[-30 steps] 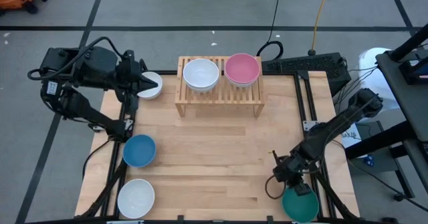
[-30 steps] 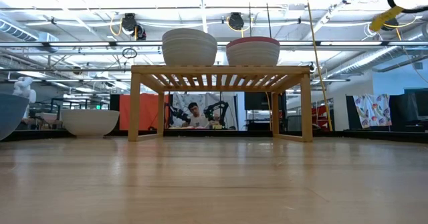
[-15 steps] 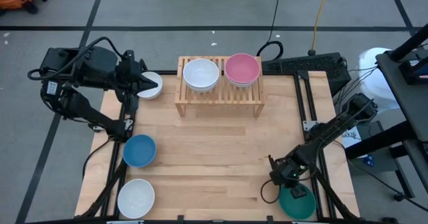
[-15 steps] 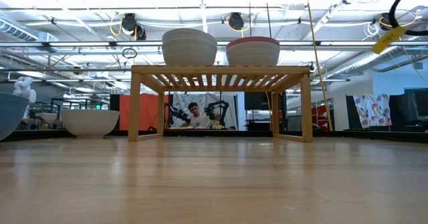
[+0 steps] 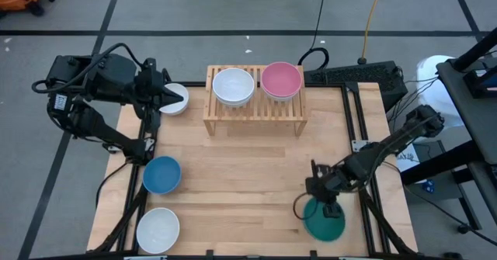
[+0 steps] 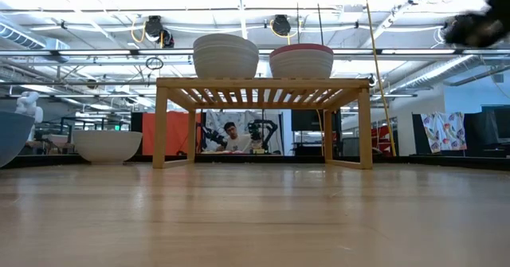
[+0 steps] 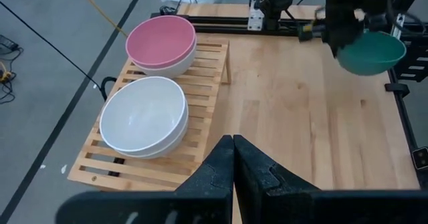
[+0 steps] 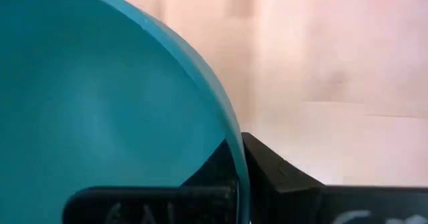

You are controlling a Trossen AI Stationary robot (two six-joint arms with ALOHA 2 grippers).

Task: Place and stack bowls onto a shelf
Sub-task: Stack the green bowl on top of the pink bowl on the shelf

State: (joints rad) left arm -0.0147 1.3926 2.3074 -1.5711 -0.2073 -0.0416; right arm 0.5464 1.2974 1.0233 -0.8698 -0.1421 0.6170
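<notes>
My right gripper [image 5: 321,201] is shut on the dark green bowl [image 5: 324,220] above the table's near right part; the left wrist view shows that bowl [image 7: 371,52] in the air. The light-wood shelf [image 5: 255,109] stands at the far middle, carrying stacked white bowls [image 5: 233,87] and a pink bowl [image 5: 281,80] nested in a white one. My left gripper [image 5: 167,97] is shut and waits by the far left edge, beside a white bowl [image 5: 177,98]. A blue bowl [image 5: 161,175] and another white bowl [image 5: 158,229] sit on the table's near left. My right gripper holds the green bowl by its rim [image 8: 237,170], one finger inside the bowl and one outside. The fingers come from above, on the rim's far side. The bowl hangs below the gripper, lifted clear of the table and slightly tilted.
The shelf's top [image 6: 263,88] is filled side by side by the white stack [image 6: 225,56] and the pink-topped stack [image 6: 301,60]. Bare wood lies in the table's middle [image 5: 248,175]. Black frame rails [image 5: 357,128] run along the right edge.
My right gripper has carried the green bowl from the near right corner toward the table's left and a little toward the far edge, faster in the last half second. The left arm and the other bowls have kept still.
</notes>
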